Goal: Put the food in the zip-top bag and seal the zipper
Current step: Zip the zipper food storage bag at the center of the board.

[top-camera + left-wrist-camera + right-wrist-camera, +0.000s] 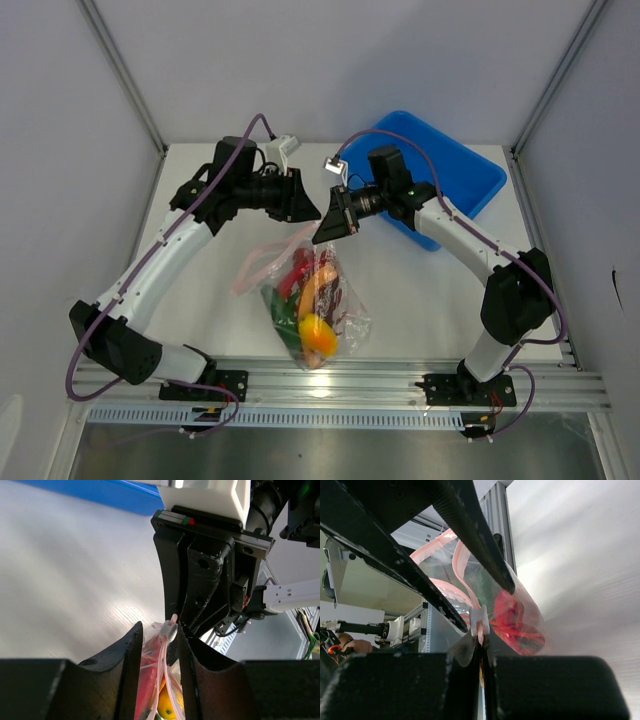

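Observation:
The clear zip-top bag (312, 300) lies at the table's middle with the food inside: a yellow fruit (317, 331), an orange piece (316, 290), a red chili (298, 268) and green pieces (283, 320). Its far end is lifted. My right gripper (482, 642) is shut on the end of the pink zipper (462, 565), just behind the white slider (480, 617). My left gripper (160, 630) is open, with its fingers (131, 670) on either side of the zipper strip (165, 680) and the slider (169, 630) at their tips. Both grippers meet above the bag (318, 220).
A blue plastic bin (450, 175) stands at the back right, behind the right arm. The aluminium rail (340, 385) runs along the near edge. Grey walls close in the table on three sides.

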Available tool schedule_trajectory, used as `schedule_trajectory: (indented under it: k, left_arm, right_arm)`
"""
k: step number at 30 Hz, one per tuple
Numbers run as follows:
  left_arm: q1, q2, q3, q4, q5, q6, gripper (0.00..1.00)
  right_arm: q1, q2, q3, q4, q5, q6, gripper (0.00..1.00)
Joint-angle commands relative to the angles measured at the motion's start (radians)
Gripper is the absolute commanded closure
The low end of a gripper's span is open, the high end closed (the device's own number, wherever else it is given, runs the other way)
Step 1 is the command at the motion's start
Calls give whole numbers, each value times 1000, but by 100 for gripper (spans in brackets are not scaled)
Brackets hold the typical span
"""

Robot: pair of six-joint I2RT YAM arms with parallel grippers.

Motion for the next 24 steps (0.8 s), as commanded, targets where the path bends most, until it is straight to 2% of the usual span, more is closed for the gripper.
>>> schedule_trajectory:
  k: [1, 8, 15, 24]
  left_arm:
    - [-2, -56, 25, 36, -63, -10, 62]
    - [-4, -35, 22, 65, 40, -22, 64]
    - [-5, -52, -54, 127, 167, -35, 64]
    - [-5, -50, -79, 127, 176, -26, 64]
  right_arm:
    - [8, -46, 46, 29, -35, -11, 100]
    - [8, -42, 54, 30, -35, -8, 100]
    - [8, -39, 57, 27, -35, -11, 100]
    - [8, -36, 57, 30, -37, -8, 100]
